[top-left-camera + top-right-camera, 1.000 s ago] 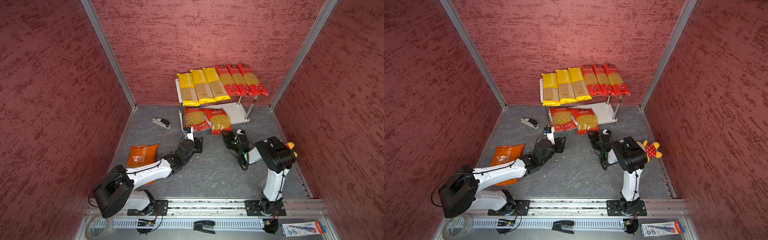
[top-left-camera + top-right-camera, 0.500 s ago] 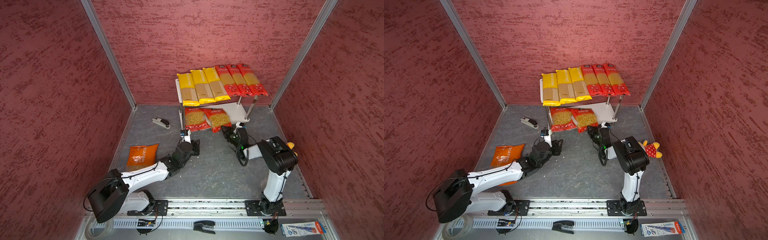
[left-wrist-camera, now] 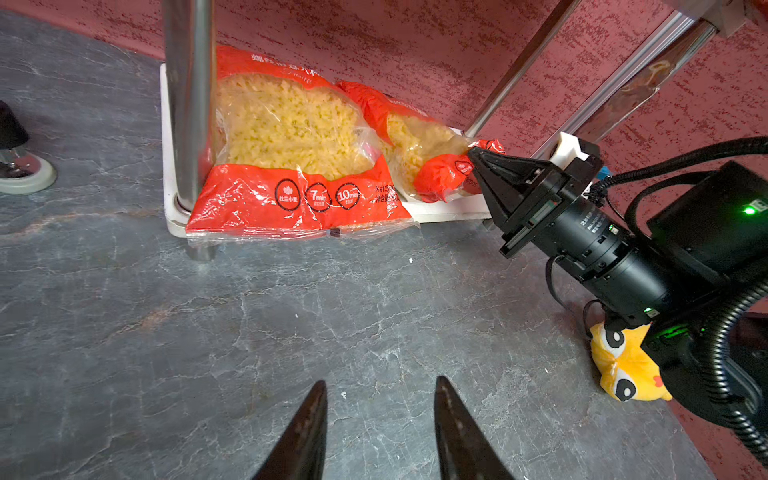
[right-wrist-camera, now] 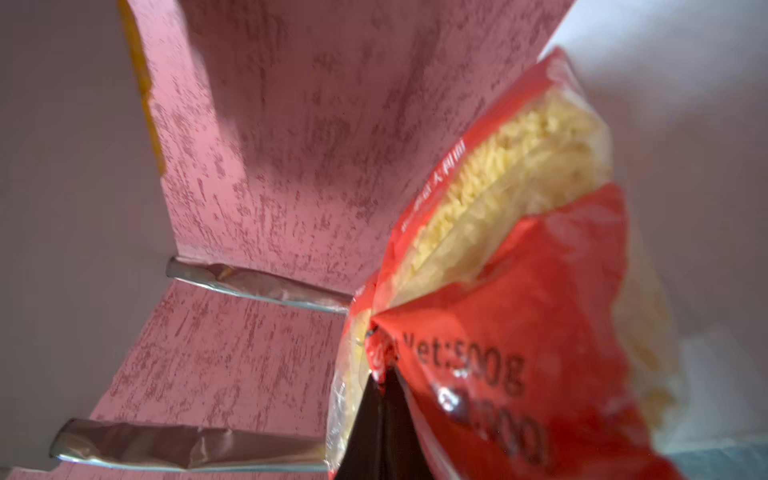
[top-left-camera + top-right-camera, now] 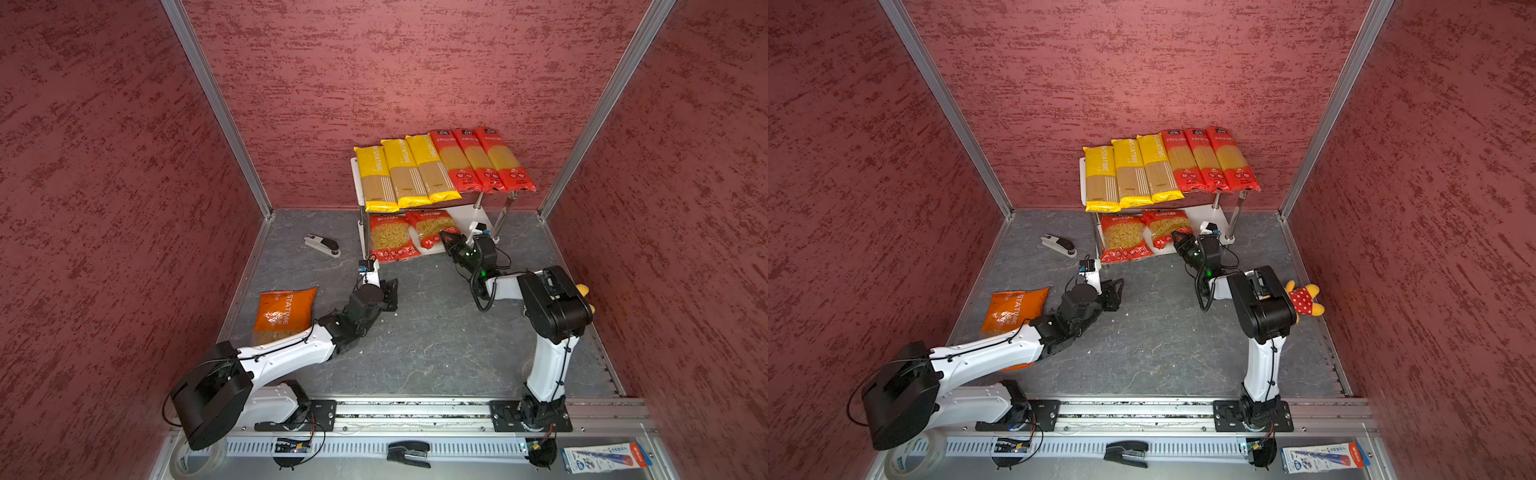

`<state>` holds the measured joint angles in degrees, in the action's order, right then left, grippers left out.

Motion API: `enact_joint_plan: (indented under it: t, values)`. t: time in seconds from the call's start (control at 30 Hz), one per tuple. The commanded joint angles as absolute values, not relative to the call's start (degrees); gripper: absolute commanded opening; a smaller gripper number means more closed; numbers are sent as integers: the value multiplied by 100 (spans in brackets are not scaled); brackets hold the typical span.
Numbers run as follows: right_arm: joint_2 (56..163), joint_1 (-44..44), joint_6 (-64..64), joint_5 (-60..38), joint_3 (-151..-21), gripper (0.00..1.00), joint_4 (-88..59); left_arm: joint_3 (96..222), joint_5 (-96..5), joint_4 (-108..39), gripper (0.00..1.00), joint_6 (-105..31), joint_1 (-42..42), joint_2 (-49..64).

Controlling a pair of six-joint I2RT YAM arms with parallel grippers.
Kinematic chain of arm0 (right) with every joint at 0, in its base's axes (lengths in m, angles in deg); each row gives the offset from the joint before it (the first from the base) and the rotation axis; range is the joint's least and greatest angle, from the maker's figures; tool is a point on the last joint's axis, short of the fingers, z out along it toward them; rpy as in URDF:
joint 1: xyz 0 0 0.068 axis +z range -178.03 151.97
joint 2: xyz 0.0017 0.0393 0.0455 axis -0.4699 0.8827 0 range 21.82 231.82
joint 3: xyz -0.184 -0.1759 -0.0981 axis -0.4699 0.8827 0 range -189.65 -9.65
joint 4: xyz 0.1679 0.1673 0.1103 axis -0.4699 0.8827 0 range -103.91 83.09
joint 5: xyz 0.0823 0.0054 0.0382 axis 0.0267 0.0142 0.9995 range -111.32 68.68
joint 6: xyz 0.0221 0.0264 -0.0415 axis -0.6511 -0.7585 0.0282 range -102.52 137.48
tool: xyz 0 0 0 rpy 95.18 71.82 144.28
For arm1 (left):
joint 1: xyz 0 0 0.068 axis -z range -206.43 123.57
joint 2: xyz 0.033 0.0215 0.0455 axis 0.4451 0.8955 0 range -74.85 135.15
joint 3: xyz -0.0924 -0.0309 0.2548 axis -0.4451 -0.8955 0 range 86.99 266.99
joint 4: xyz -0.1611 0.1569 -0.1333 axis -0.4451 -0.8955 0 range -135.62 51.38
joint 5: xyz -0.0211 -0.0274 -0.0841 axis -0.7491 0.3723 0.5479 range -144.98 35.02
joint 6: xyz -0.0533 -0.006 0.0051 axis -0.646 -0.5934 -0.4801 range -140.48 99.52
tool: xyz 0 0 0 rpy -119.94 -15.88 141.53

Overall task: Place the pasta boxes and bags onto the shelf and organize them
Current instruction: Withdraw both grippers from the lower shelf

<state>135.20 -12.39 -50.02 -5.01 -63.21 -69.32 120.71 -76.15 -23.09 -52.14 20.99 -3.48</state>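
Pinching a corner of a red bag [image 3: 415, 141] on the lower board of the shelf [image 5: 468, 216], the right pincer [image 3: 474, 157] is seen clamped. The left pincer [image 3: 380, 386] is held apart, empty. The orange bag [image 5: 1013, 309], on the counter [image 5: 1163, 340], is partly hidden behind that arm.

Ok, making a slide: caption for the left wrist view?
Right tool shut on one red pasta bag lying on the lower shelf; left tool open, empty.

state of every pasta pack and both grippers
yellow spaghetti packs: three flat on top tier
red spaghetti packs: three flat on top tier
left red short-pasta bag: bottom tier, front end overhanging
right red short-pasta bag: bottom tier, corner pinched
orange pasta bag: flat on floor
left gripper: fingers open, empty
right gripper: shut on that corner
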Motion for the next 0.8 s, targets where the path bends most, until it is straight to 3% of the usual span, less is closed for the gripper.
enact_joint_plan:
  t: [0.0,0.37,0.47,0.67,0.77]
  values:
    - [13822,-1236,-4981,-67,-6369,3,-7063,12004,-7700,-2356,42,-5188,2090,-403]
    - [13877,-1239,-5101,344,-6225,4,-7226,12023,-7713,-2402,42,-5168,2068,-411]
    - [13731,-1247,-5051,438,-6190,12,-7106,12034,-7713,-2437,42,-5163,2036,-460]
    - [13247,-1328,-4976,491,-5960,37,-6802,12057,-7713,-2634,42,-5103,1981,-666]
    - [13029,-1352,-4843,361,-5862,40,-6498,12060,-7745,-2742,43,-5071,1956,-782]
